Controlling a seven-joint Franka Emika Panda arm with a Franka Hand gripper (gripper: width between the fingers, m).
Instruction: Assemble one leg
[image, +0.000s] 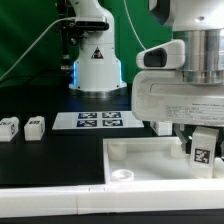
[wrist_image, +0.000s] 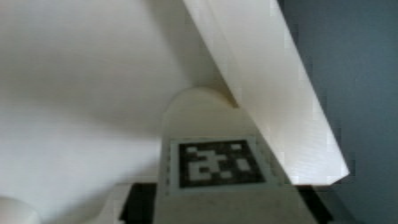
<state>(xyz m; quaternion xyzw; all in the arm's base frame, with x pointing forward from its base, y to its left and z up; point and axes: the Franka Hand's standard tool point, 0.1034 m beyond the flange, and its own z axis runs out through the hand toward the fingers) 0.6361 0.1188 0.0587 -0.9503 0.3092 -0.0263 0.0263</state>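
Note:
My gripper is shut on a leg, a small white block with a black-and-white tag, at the exterior view's right. It holds the leg upright over the large white tray-like piece. In the wrist view the leg sits between my dark fingers, and its far end reaches down to the tray's floor beside the raised wall. Whether it touches cannot be told. Two more legs lie on the black table at the exterior view's left.
The marker board lies flat behind the tray. The robot base stands at the back centre. A round socket shows in the tray's near corner. Dark table lies beyond the tray wall.

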